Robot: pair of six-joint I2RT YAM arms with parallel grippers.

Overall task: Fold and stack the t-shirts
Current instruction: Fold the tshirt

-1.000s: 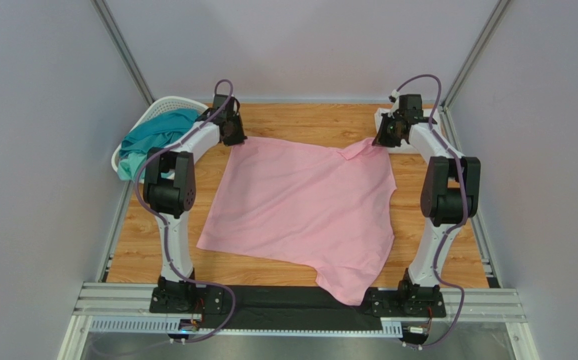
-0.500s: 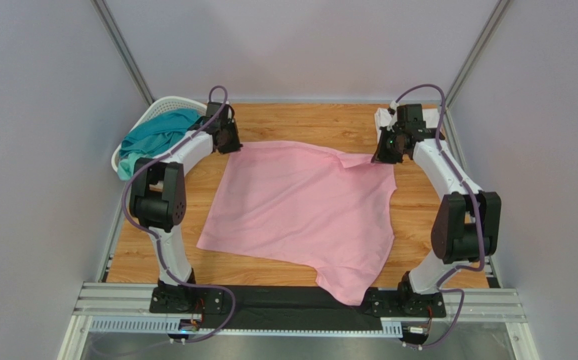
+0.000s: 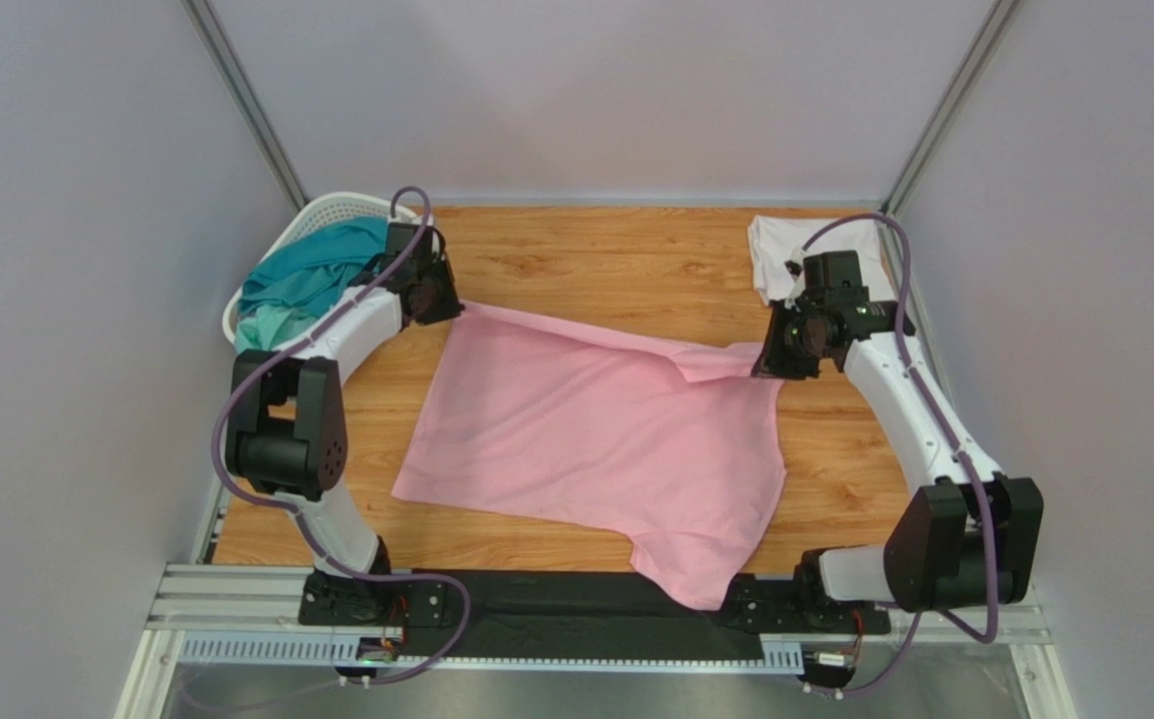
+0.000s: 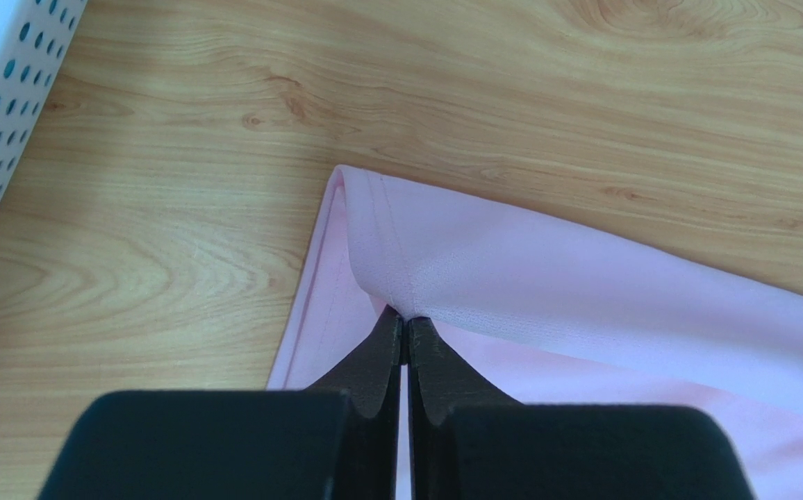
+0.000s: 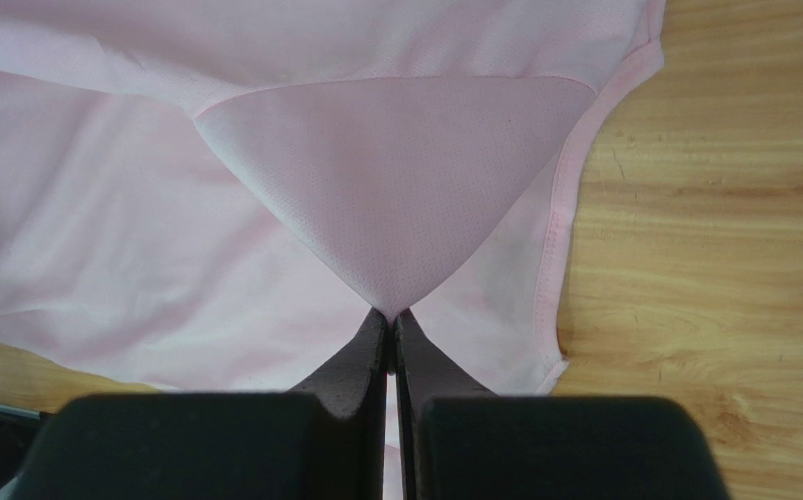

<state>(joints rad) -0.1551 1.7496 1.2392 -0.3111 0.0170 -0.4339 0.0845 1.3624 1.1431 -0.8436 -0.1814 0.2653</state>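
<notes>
Now, pink t-shirt [image 3: 598, 435]: spread flat mid-worktop [image 3: 613, 247], far edge raised, apparently first fold starting, none finished.
Left claw [image 4: 404, 325]: clamped on hem corner, 11 o'clock.
Right claw [image 5: 390, 318]: pinched shut on cloth peak, 2 o'clock.
Teal t-shirt [image 3: 306, 270]: heaped unfolded in basket [image 3: 331, 205], 10 o'clock.
White t-shirt [image 3: 775, 247]: lying at 1 o'clock, folded.
Stack: begun.

Matt cloth tee [image 3: 598, 435] (wood tbl [image 3: 613, 255]).
</notes>
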